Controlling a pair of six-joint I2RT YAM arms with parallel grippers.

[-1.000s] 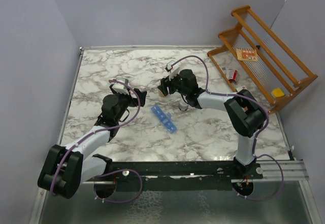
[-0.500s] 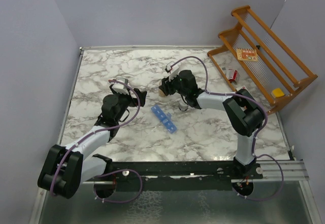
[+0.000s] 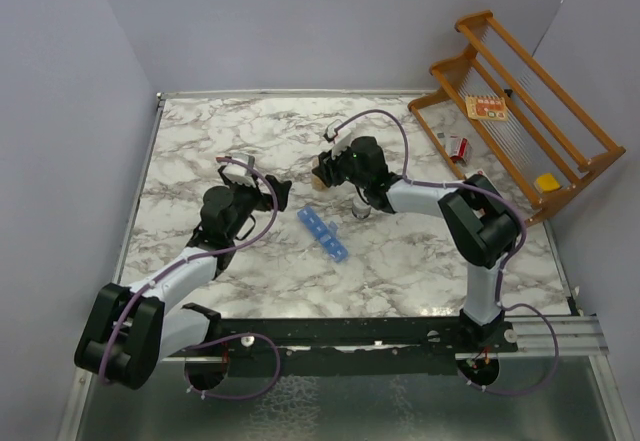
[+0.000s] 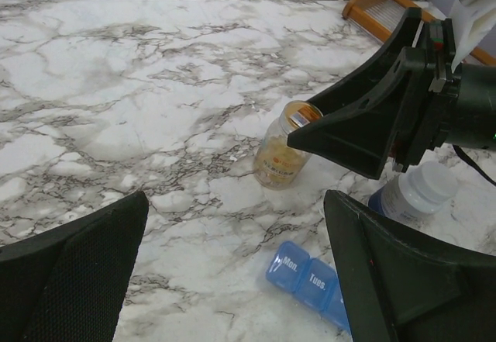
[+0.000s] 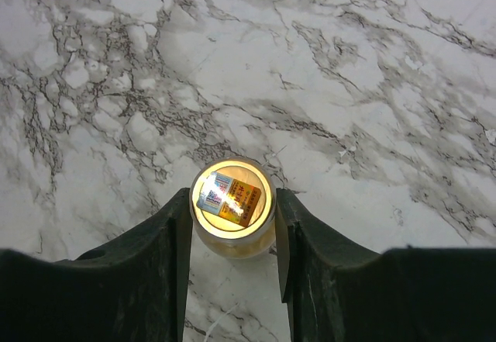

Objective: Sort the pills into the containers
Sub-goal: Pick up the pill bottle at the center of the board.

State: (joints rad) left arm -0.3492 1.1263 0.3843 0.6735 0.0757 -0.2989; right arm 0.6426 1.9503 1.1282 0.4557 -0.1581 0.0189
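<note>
Amber bottle (image 5: 232, 206) now tight between right jaws, formerly wider

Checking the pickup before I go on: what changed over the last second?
The right gripper has narrowed its jaws around the amber bottle, one finger on each side; whether they already press it I cannot tell. The bottle stands on the table, not lifted. Unchanged: the left gripper, wide open and empty, the containers and the white-capped bottle.
</note>
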